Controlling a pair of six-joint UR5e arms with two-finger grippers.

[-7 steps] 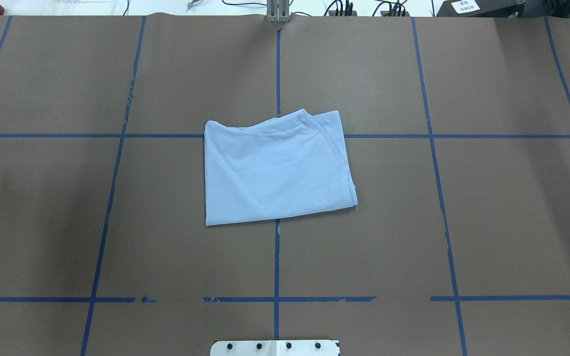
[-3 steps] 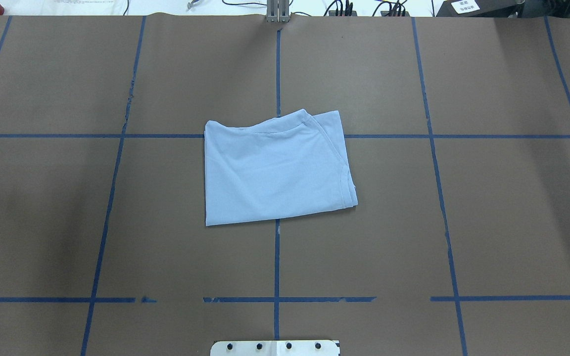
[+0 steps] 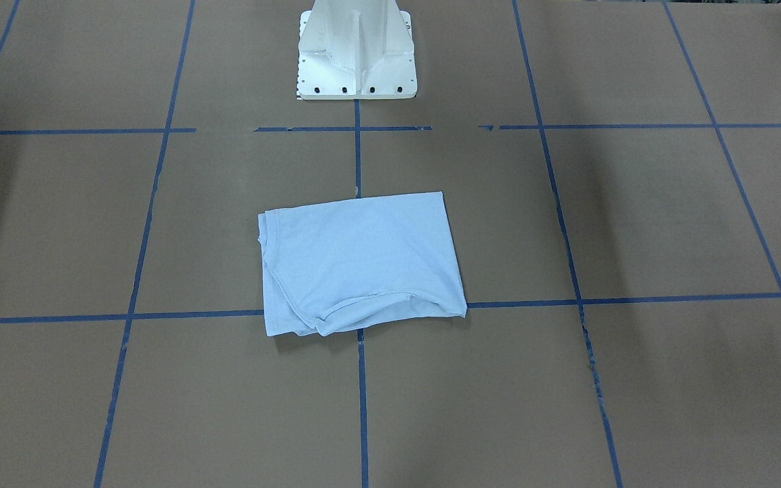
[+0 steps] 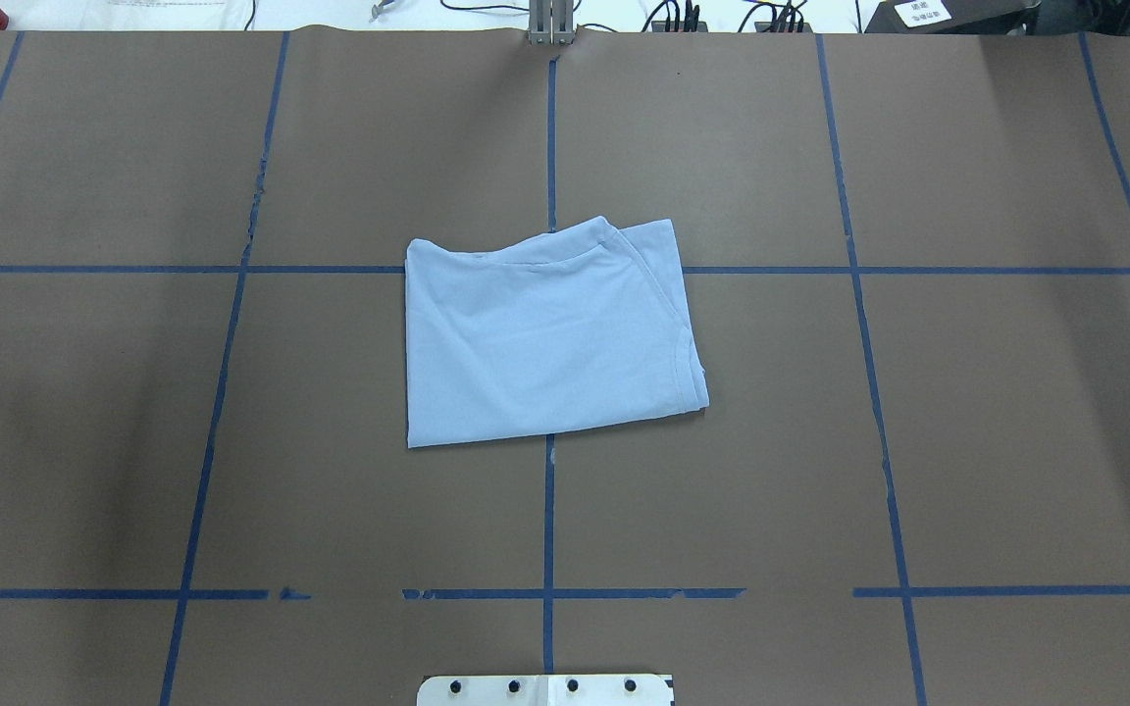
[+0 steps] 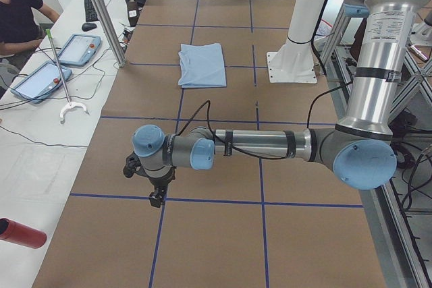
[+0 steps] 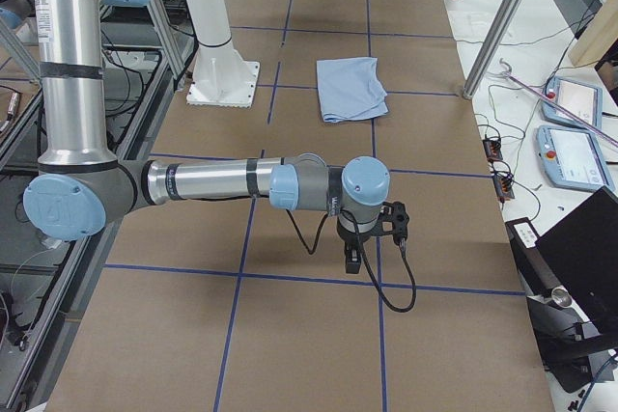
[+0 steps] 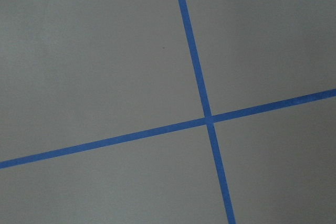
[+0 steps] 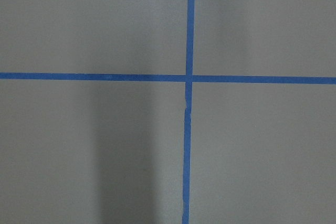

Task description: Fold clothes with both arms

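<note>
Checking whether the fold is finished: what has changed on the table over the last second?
Nothing visibly moved. In the overhead view the folded light-blue T-shirt lies in the same spot with the same outline, over the crossing of the blue tape lines, with nothing touching it.

One pale light-blue folded fabric T-shirt; two grey metal jointed arms, left arm and right arm; two black two-finger grippers, left gripper and right gripper; one white metal pedestal; two blue-edged flat pendants; one red cylinder.
</note>
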